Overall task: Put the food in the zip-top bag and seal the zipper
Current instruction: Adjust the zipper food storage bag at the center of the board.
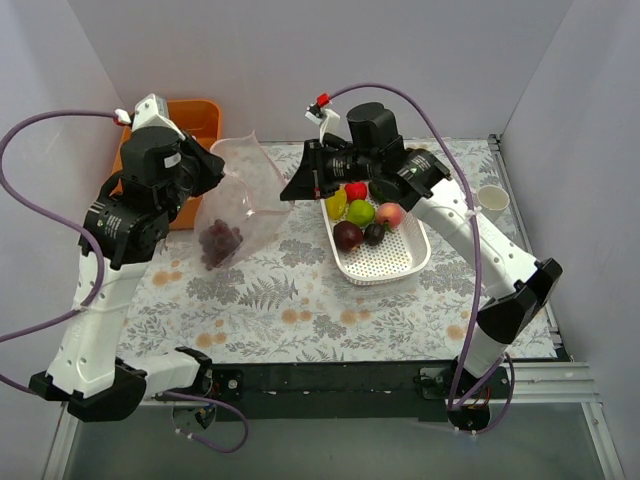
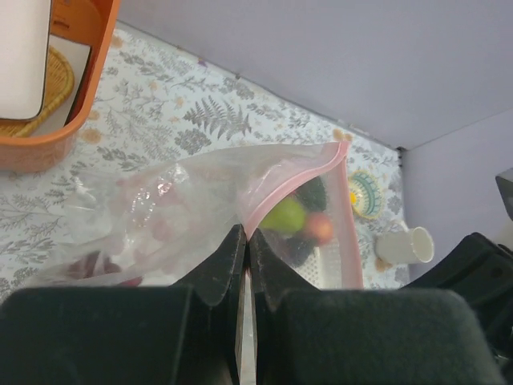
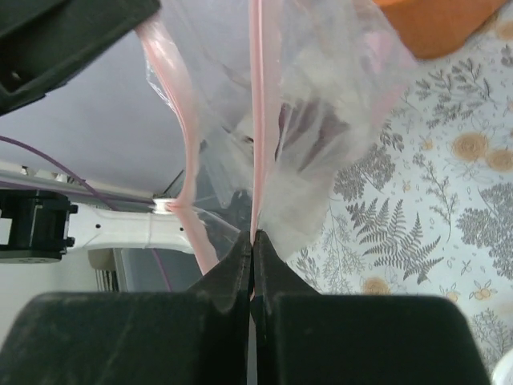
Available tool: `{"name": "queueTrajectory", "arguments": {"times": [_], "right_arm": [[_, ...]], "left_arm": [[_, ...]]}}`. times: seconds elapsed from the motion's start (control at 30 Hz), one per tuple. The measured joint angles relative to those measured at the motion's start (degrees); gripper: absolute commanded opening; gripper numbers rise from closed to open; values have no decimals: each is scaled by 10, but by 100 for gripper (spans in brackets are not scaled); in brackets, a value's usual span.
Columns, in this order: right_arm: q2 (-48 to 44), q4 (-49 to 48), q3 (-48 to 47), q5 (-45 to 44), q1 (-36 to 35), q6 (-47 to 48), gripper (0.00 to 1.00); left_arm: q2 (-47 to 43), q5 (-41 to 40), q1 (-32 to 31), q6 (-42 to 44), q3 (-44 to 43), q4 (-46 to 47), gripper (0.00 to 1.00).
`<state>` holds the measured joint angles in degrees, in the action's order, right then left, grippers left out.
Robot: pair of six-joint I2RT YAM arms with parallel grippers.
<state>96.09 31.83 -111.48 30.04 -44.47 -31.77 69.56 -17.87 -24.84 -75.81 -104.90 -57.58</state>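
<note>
Seen through the zip-top bag (image 2: 160, 192), the fruits (image 2: 286, 216) beyond are blurred in the left wrist view; the orange bin (image 2: 48, 151) is cut off there by the picture's edge.

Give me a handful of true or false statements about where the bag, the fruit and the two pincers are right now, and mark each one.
1. The left pincer and the right pincer are both shut on the zip-top bag. True.
2. The grapes lie in the white basket. False: they are inside the bag.
3. The zipper is sealed. False: its two pink strips stand apart, so the mouth is open.
4. The basket holds several fruits, a green fruit among them. True.
5. The orange bin sits to the right of the basket. False: it is at the far left of the table, behind the left arm.
</note>
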Motion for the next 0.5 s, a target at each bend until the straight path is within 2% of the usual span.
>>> {"name": "queueTrajectory", "arguments": {"times": [0.13, 0.3, 0.4, 0.5], "right_arm": [[14, -5, 57, 0, 8, -9, 1], [113, -15, 131, 1, 15, -9, 1], [154, -15, 193, -14, 17, -8, 1], [153, -5, 241, -35, 17, -8, 1]], "left_arm": [[-10, 19, 8, 7, 109, 34, 0], [59, 66, 18, 5, 301, 90, 0], [94, 87, 19, 5, 357, 94, 0], [80, 101, 18, 7, 369, 102, 0]]}}
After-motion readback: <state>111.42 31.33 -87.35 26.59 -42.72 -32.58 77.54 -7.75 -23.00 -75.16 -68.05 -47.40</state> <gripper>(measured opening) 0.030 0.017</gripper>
